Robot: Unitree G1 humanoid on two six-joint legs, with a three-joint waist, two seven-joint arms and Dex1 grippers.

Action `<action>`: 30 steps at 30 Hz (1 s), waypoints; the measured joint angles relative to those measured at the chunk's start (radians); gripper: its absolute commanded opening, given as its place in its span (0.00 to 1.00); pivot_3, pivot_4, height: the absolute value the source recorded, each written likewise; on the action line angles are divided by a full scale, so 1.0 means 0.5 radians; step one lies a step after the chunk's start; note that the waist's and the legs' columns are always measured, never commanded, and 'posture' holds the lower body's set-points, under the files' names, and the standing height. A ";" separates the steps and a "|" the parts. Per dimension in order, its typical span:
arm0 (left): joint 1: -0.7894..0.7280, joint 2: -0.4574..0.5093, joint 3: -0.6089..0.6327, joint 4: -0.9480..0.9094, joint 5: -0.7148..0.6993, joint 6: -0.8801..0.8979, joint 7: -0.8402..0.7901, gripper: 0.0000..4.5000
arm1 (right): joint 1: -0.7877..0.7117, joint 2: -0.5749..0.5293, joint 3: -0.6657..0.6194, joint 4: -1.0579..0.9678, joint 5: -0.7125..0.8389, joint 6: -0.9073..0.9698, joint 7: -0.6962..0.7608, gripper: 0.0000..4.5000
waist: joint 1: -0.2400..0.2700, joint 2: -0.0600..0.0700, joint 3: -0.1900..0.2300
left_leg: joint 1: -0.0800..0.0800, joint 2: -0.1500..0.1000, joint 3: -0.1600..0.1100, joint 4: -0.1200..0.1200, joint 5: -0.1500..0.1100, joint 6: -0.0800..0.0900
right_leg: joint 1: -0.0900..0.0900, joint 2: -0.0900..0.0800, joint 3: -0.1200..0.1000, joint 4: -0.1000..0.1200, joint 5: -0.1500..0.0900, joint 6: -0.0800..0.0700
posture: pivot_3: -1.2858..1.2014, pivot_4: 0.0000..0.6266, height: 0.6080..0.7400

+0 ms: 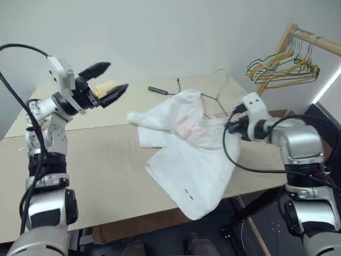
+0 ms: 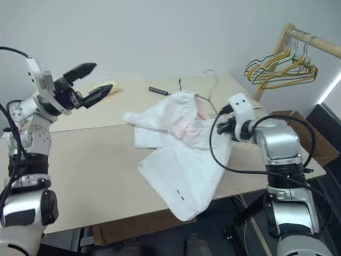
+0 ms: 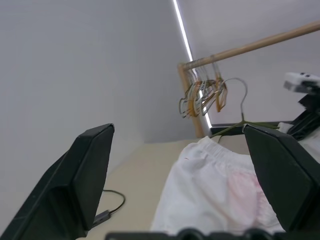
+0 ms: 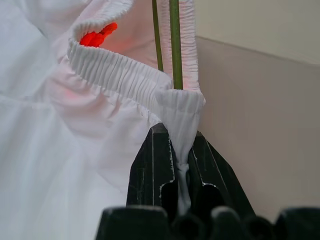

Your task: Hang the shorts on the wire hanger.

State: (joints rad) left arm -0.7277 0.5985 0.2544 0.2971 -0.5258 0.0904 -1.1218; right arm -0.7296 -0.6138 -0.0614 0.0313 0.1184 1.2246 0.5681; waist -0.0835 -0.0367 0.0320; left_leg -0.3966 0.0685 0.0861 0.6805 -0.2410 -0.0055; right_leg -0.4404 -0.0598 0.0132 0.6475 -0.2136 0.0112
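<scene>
Pinching waistband of shorts [image 1: 184, 154], right pincer [image 4: 181, 165] clamped on cloth beside wire hanger [image 4: 172, 40]. Hanger wire runs inside waistband; hook [image 2: 212, 80] pokes out beyond shorts. Threading looks done. Left pincer [image 1: 106, 82] apart, empty, raised well left of shorts. Shorts sprawl mid bench [image 1: 96, 170], one leg overhanging near edge. Bare bench left of shorts.
</scene>
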 measured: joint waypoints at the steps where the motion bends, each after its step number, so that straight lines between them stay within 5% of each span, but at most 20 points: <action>1: 0.043 -0.004 -0.001 -0.107 -0.038 0.046 0.013 1.00 | -0.006 -0.011 -0.048 0.045 -0.022 0.073 -0.077 0.00 | -0.007 0.000 0.000 | 0.000 0.000 0.000 0.000 0.000 0.000 | 0.000 0.000 0.000 0.000 0.000 0.000 | 0.47 0.00 1.00; 16: 0.159 -0.040 -0.082 -0.380 -0.102 0.195 0.052 1.00 | -0.345 -0.029 -0.631 0.449 -0.408 0.430 -1.111 0.00 | -0.167 0.001 0.000 | 0.009 -0.002 0.000 -0.003 0.000 0.000 | 0.006 0.000 0.008 -0.001 0.000 0.003 | 0.46 0.00 1.00; 24: 0.154 -0.080 -0.069 -0.382 -0.125 0.175 0.066 1.00 | -0.499 0.177 -1.065 0.461 -0.525 0.166 -1.669 0.00 | -0.211 0.003 0.000 | 0.011 -0.002 -0.002 -0.004 0.000 0.001 | 0.007 0.000 0.011 -0.001 -0.007 0.016 | 0.46 0.00 1.00; 30: 0.227 -0.120 -0.079 -0.499 -0.137 0.178 0.102 1.00 | -0.658 0.110 -1.177 0.716 -0.503 -0.090 -1.849 0.00 | -0.226 0.011 0.004 | 0.011 -0.004 -0.001 -0.006 0.000 0.001 | 0.007 -0.001 0.014 -0.003 -0.007 0.018 | 0.46 0.00 1.00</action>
State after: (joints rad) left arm -0.6142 0.5384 0.2149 0.0475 -0.5945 0.1794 -1.0707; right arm -1.0584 -0.5589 -0.6499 0.3892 -0.1330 1.1795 -0.3563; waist -0.1965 -0.0310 0.0341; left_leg -0.3911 0.0666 0.0857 0.6774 -0.2410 -0.0050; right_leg -0.4368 -0.0601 0.0204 0.6461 -0.2169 0.0199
